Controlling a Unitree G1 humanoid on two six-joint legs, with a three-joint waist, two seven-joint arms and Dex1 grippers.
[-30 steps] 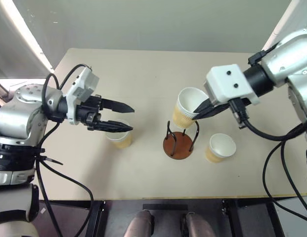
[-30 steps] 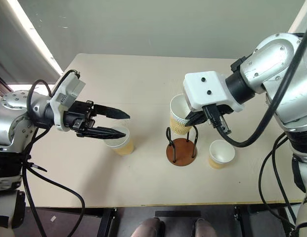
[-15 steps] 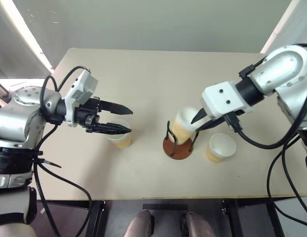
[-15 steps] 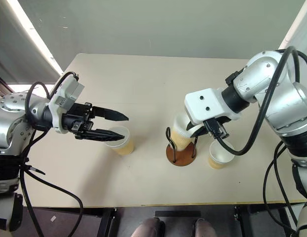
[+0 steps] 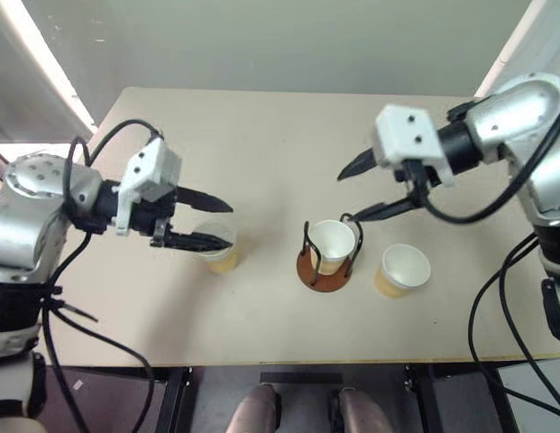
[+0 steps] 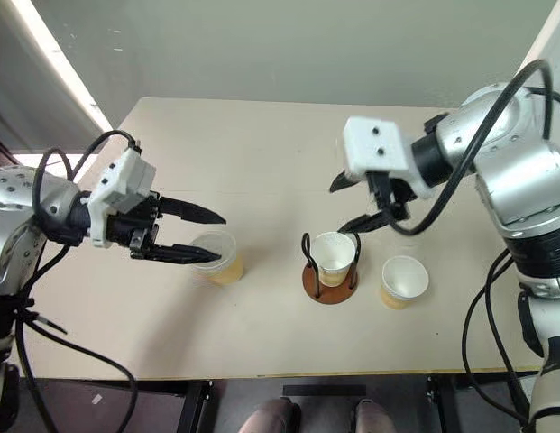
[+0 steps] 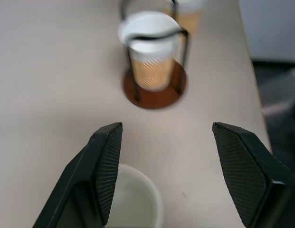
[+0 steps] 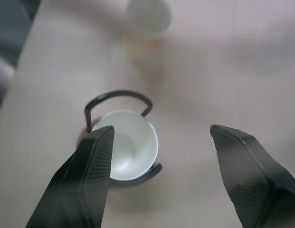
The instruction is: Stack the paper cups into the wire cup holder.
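One paper cup (image 5: 332, 244) stands upright inside the wire cup holder (image 5: 308, 271), whose black loops rise around it from a reddish-brown base. Above it and apart from it, my right gripper (image 5: 353, 197) hangs open with nothing between its fingers (image 8: 92, 175). A second paper cup (image 5: 403, 269) stands on the table just right of the holder. A third paper cup (image 5: 216, 253) stands to the left. My left gripper (image 5: 229, 223) is open, its fingers (image 7: 107, 161) spread over that cup's rim (image 7: 137, 199) without closing on it.
The beige table (image 5: 261, 144) is bare at the back and the middle. Its front edge (image 5: 289, 359) runs close below the holder. Black cables hang from both arms at the table's sides.
My right gripper opened and let go of the cup, which dropped into the holder and now stands upright there. That gripper is at about the same height as before. The left gripper stayed open over its cup.
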